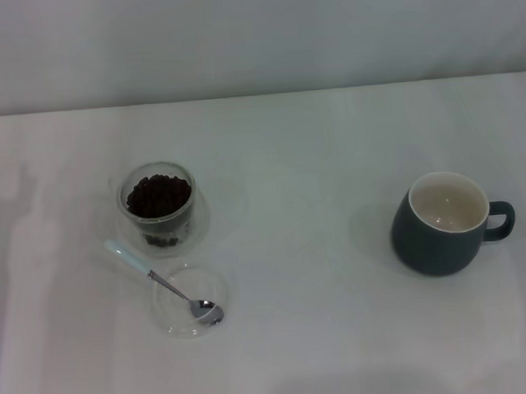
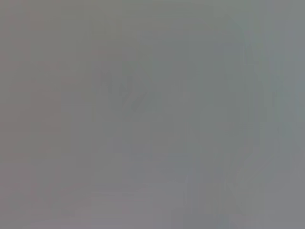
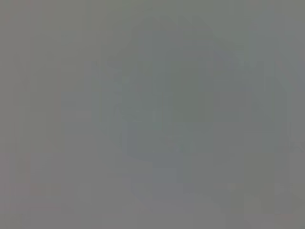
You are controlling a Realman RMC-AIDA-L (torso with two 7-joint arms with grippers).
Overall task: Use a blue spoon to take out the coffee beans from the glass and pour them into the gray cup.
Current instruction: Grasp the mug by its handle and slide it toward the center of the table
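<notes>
Neither arm's jaws show, so I cannot tell their state. The spoon (image 1: pixel 161 282) rests bowl-down in a dish (image 1: pixel 189 301), handle free for grasping, just beside the glass (image 1: pixel 159 206) of beans (image 1: pixel 158 195); cup (image 1: pixel 443 225) well apart.

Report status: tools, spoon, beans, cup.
Neither tool in view. Blue spoon untouched, bowl in clear dish. Coffee beans fill glass. Gray cup empty, path clear.

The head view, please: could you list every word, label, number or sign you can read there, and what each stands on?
None can be read. The gray cup, the glass of coffee beans, the blue spoon, the clear dish and the white table show no print. Both wrist views are blank gray.
</notes>
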